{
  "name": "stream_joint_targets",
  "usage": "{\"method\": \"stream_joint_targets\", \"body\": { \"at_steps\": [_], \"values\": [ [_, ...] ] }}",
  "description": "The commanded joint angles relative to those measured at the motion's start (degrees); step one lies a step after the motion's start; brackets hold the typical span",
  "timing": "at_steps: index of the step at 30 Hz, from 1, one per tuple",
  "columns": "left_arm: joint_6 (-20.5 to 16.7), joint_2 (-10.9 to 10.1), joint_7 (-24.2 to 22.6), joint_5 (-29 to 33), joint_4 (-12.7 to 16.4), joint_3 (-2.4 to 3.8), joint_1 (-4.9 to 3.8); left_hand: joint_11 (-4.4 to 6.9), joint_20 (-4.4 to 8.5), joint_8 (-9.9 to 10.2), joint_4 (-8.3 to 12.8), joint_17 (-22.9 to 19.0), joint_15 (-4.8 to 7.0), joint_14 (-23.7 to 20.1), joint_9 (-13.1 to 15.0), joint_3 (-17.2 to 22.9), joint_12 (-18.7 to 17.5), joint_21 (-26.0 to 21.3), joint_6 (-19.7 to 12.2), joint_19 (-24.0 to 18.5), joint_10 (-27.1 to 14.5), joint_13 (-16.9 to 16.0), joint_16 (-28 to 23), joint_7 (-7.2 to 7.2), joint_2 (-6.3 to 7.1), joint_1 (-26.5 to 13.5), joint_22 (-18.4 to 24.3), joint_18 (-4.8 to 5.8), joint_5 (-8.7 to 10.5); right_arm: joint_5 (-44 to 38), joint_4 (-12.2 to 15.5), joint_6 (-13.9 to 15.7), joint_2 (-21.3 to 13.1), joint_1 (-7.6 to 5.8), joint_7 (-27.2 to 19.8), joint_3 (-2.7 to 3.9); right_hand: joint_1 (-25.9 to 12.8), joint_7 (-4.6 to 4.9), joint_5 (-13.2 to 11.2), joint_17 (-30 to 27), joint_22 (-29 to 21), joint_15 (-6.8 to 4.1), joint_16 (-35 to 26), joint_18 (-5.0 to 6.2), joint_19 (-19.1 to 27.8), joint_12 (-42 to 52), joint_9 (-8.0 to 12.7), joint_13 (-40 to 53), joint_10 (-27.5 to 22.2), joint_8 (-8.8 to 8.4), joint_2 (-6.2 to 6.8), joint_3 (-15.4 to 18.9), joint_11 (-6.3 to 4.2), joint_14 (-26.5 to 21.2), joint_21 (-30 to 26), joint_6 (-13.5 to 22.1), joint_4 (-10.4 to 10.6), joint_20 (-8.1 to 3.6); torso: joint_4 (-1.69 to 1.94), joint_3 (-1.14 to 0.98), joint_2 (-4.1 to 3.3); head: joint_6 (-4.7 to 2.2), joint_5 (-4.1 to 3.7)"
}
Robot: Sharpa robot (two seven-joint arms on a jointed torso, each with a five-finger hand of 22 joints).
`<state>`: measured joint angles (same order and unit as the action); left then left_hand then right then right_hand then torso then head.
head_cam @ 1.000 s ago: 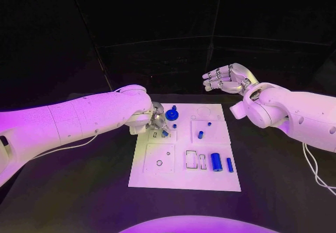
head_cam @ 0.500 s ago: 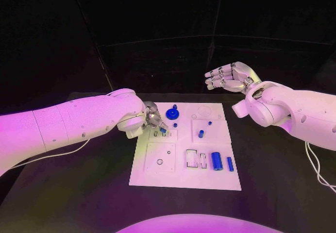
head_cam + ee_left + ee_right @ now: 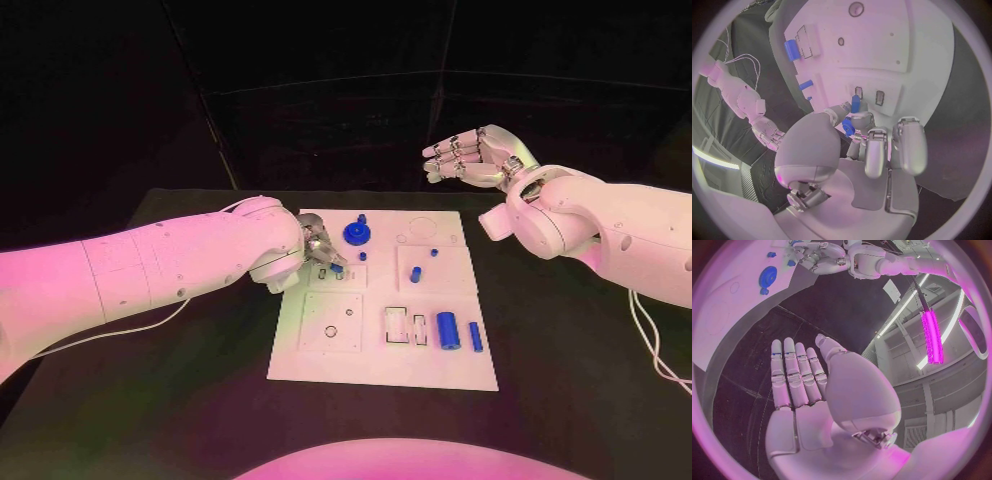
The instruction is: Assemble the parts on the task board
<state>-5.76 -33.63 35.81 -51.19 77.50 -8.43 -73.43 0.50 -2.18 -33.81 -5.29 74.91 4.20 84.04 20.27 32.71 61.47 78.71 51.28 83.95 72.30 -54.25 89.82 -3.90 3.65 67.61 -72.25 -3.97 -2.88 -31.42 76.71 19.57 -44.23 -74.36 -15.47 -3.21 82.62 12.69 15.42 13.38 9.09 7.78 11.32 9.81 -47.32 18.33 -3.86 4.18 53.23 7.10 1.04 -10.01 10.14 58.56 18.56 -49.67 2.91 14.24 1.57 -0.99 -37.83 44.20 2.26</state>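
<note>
The white task board lies mid-table. My left hand hovers over its far left part and pinches a small blue part between thumb and finger, just above two small slots. A blue gear stands at the board's far edge, also in the right wrist view. Short blue pegs stand near the board's middle. A blue cylinder and a thin blue bar lie at the near right. My right hand is raised beyond the board's far right corner, fingers straight, holding nothing.
The black table surrounds the board. Empty cut-outs sit beside the cylinder, and a round hole marks the near left panel. My left forearm crosses the table's left side.
My left forearm has moved only slightly while the hand stays over the slots with the blue part. The right hand has barely moved.
</note>
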Motion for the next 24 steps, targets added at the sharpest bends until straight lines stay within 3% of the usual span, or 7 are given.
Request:
{"method": "stream_joint_targets", "body": {
  "at_steps": [1,24],
  "values": [
    [-2.2,0.25,-0.5,-1.8,-0.24,-0.14,0.19,0.36,0.46,-0.42,7.55,15.09,0.29,5.96,10.84,8.17,0.23,-0.06,-0.17,0.37,0.83,0.08,0.18,0.35,-0.07,-0.59,-0.14,0.39,-0.22,0.17,0.0,-0.47,0.04,-0.13,-0.55,0.06,-0.17,1.33,0.17,-0.07,-0.07,-0.05,-0.2,0.59,-0.4,0.12,0.06,-0.08,0.12,-0.25,0.32,-0.38,0.21,0.38,-0.31,-0.12,0.12,-0.01,0.02,-0.01,-0.04,0.14,0.0],
    [1.24,0.79,0.89,-1.95,-0.28,-0.71,0.45,0.51,0.56,-1.15,7.38,15.09,0.4,5.96,11.51,8.92,0.05,0.12,-0.18,0.49,0.89,0.43,0.18,0.55,0.19,-1.5,-0.49,0.45,-0.21,0.17,-0.34,-0.93,0.31,-0.12,-0.73,0.05,-0.2,1.34,0.18,-0.09,-0.09,-0.04,-0.23,0.59,-0.41,0.12,0.06,-0.12,0.1,-0.26,0.33,-0.41,0.21,0.38,-0.34,-0.12,0.12,0.0,0.02,-0.04,-0.01,0.49,-0.07]
  ]
}}
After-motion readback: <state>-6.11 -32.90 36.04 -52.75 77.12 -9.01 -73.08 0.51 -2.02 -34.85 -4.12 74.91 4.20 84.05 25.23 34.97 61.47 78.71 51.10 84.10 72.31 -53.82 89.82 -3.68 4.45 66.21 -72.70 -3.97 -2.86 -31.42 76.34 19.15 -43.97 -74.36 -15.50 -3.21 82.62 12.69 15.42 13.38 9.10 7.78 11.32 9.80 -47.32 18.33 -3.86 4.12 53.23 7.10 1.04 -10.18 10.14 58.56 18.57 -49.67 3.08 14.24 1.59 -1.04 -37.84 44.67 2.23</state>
